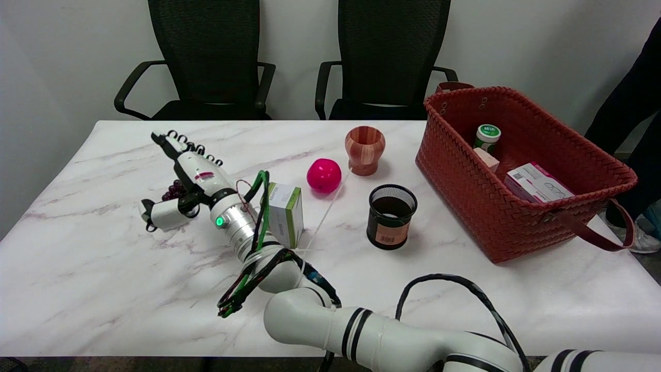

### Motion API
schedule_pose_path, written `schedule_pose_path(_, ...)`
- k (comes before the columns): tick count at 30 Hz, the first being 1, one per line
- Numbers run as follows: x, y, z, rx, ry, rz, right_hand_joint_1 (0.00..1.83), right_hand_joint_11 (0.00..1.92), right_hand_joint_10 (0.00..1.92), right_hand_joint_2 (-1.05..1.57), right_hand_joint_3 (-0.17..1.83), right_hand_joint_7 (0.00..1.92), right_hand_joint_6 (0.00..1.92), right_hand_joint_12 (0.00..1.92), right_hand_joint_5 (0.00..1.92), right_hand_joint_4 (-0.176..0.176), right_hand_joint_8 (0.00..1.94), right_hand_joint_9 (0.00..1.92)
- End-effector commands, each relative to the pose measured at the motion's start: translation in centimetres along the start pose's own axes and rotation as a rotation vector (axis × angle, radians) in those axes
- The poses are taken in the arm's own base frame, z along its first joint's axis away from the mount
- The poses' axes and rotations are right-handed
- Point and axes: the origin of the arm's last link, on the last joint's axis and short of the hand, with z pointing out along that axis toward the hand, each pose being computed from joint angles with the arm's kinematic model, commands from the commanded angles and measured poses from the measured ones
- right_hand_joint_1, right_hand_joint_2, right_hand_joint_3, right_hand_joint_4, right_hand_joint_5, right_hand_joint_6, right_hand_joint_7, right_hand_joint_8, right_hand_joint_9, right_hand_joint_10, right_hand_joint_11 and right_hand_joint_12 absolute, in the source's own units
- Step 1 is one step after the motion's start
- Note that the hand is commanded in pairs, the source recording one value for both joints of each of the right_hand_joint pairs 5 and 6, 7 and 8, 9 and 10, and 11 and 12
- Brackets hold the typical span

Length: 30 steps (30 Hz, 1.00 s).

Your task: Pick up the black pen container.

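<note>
I get one view only, the head camera, so nothing overlaps with a second view. It sits above the near edge of the worktop (103, 289), looking down and across to the far side, where two chairs (206, 57) stand against a white wall. Medium range: I see nearly the whole worktop, both side edges included. My right arm (372, 336) comes in from the lower right corner, large and close to the lens, cut by the bottom edge.
</note>
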Motion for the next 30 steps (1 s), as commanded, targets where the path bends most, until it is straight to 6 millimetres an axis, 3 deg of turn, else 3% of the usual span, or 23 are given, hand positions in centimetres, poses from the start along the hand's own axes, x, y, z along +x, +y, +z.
schedule_pose_path(1, 4.5, -0.9, -1.3, 0.042, 0.169, 0.129, 1.12, 0.13, 0.20, 0.57, 0.96, 0.13, 0.09, 0.13, 0.09, 0.000, 0.13, 0.20)
schedule_pose_path(11, 6.1, -0.5, -2.9, 0.042, 0.250, 0.174, 1.11, 0.15, 0.22, 0.60, 0.96, 0.15, 0.10, 0.15, 0.10, 0.000, 0.15, 0.22)
schedule_pose_path(13, 6.7, 0.0, -3.4, 0.032, 0.279, 0.189, 1.10, 0.17, 0.23, 0.63, 0.95, 0.16, 0.10, 0.17, 0.10, 0.000, 0.16, 0.23)
schedule_pose_path(14, 7.1, 1.1, -3.8, 0.006, 0.295, 0.179, 1.10, 0.17, 0.23, 0.63, 0.94, 0.16, 0.09, 0.17, 0.09, 0.000, 0.16, 0.23)
schedule_pose_path(16, 7.7, 0.4, -4.2, 0.034, 0.316, 0.184, 1.10, 0.18, 0.23, 0.63, 0.95, 0.16, 0.10, 0.18, 0.10, 0.000, 0.16, 0.23)
schedule_pose_path(19, 8.9, 1.0, -4.9, 0.032, 0.346, 0.194, 1.10, 0.18, 0.23, 0.56, 1.00, 0.16, 0.09, 0.18, 0.09, 0.000, 0.16, 0.23)
schedule_pose_path(30, 12.2, 2.7, -8.8, -0.003, 0.529, 0.198, 1.07, 0.22, 0.26, 0.50, 1.06, 0.19, 0.07, 0.22, 0.07, 0.000, 0.19, 0.26)
